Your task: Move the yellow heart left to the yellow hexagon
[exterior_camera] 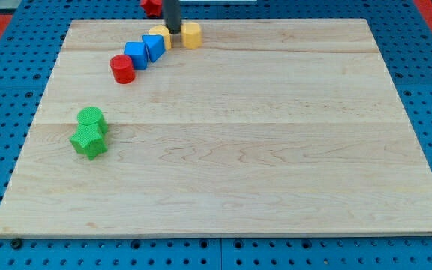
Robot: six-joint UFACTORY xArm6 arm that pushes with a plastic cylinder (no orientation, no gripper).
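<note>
Two yellow blocks sit near the board's top edge, left of centre. The right one (191, 34) looks like the yellow hexagon. The left one (159, 34) looks like the yellow heart and is partly hidden by a blue block. My tip (173, 31) stands in the narrow gap between them, close to both; I cannot tell whether it touches either. The dark rod rises straight out of the view's top.
Two blue blocks (136, 54) (154, 46) and a red cylinder (123, 68) run in a diagonal line down-left from the left yellow block. A red block (151, 6) sits at the view's top edge. A green round block (91, 118) and a green star (89, 141) sit at the board's left.
</note>
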